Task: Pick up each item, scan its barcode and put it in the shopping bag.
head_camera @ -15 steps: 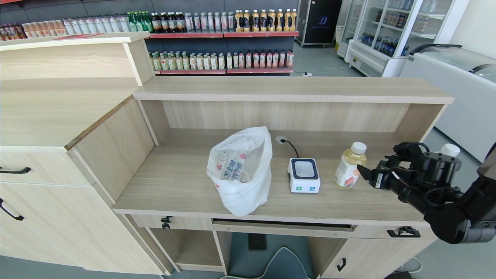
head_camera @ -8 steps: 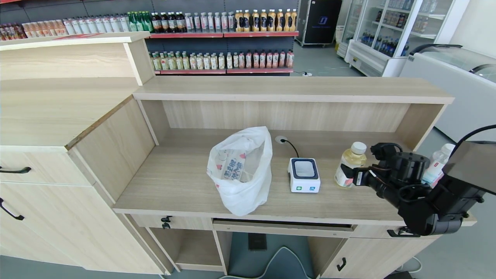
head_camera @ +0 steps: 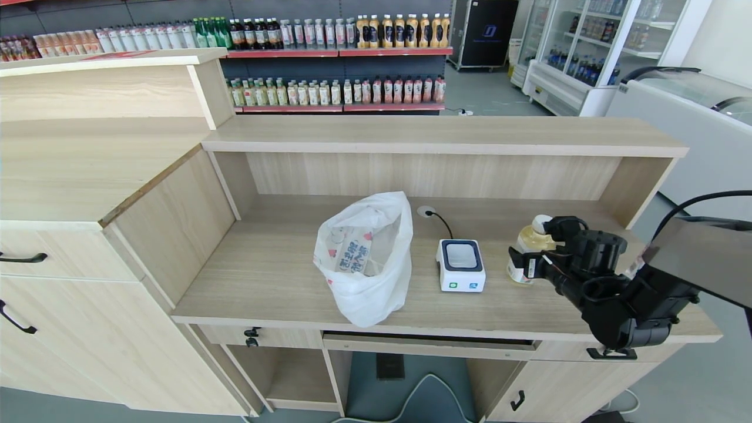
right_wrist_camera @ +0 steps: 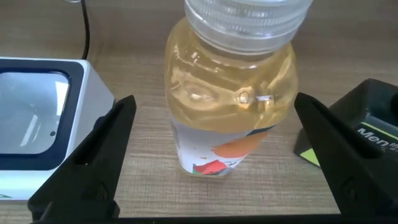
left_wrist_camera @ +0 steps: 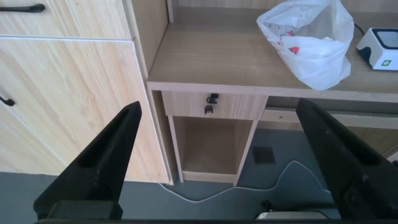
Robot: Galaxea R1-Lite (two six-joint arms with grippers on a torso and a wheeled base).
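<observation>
A bottle of yellow drink (head_camera: 524,239) with a white cap stands on the counter (head_camera: 264,276), right of the white barcode scanner (head_camera: 461,264). My right gripper (head_camera: 539,242) is open, one finger on each side of the bottle (right_wrist_camera: 227,118), not pressing it. The right wrist view has the scanner (right_wrist_camera: 37,112) just beside the bottle. A white shopping bag (head_camera: 367,264) stands open left of the scanner with print on it. My left gripper (left_wrist_camera: 230,155) hangs open with nothing in it, low by the counter's left front, looking toward the bag (left_wrist_camera: 311,37).
The scanner's black cable (head_camera: 439,220) runs to a hole at the back of the counter. A raised ledge (head_camera: 440,135) and side walls enclose the counter on three sides. Drawers and a tall cabinet (head_camera: 70,282) stand on the left.
My right arm has moved left along the counter, from just right of the bottle to having its open fingers around it. Bottle, scanner and bag have stayed in place.
</observation>
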